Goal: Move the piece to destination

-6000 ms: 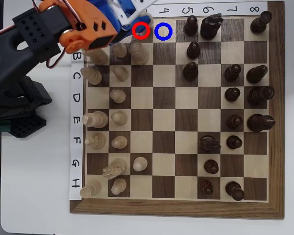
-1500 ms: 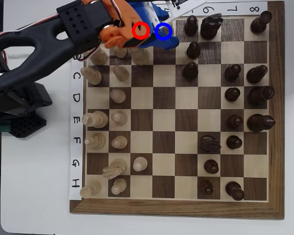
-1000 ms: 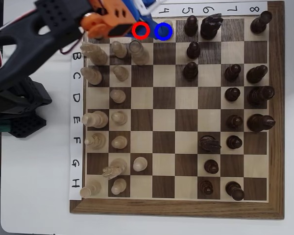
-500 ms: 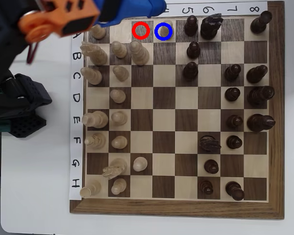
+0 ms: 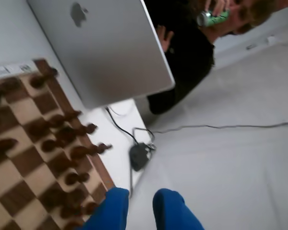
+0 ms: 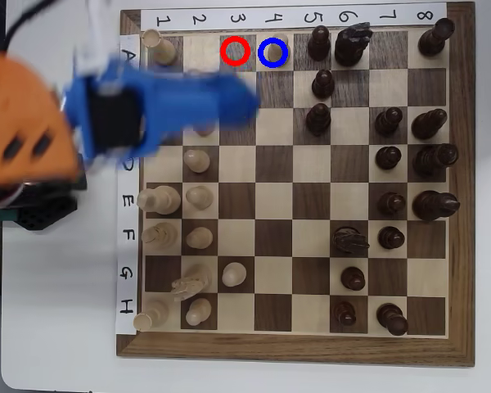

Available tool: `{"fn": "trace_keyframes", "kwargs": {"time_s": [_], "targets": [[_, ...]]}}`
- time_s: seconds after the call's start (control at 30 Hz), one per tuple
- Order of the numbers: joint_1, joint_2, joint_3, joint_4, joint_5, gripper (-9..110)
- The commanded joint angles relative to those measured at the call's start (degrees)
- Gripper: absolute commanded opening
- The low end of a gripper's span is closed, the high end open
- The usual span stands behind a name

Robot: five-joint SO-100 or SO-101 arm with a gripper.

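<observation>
Blue fingers [image 5: 140, 211] slightly spread, pinching nothing, blurred above board's left columns, clear of pieces. Farther off, piece [image 6: 276, 51] stands inside blue ring on destination [image 6: 266, 61], far row; placement looks done.

Two blue fingertips [image 5: 170, 211] are poking up from the bottom edge, slightly apart and gripping nothing, while blurred dark chess pieces [image 5: 62, 139] are standing on the chessboard [image 5: 26, 163] beside a silver laptop [image 5: 103, 48] and a black cable [image 5: 206, 127].
</observation>
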Motion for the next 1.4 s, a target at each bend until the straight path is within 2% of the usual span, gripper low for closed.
{"fn": "trace_keyframes", "kwargs": {"time_s": [0.0,0.1,0.2,0.4,0.63,0.9,1.37], "targets": [[28.6,14.0,4.1,-11.2,-21.5,0],[39.5,15.1,8.1,-16.9,-25.6,0],[52.2,17.3,13.2,-17.6,-32.3,0],[75.1,24.8,25.5,-18.5,-37.4,0],[93.9,31.6,37.2,-17.3,-43.4,0],[98.4,41.6,55.7,-11.2,-42.5,0],[90.2,58.9,81.0,2.2,-31.6,0]]}}
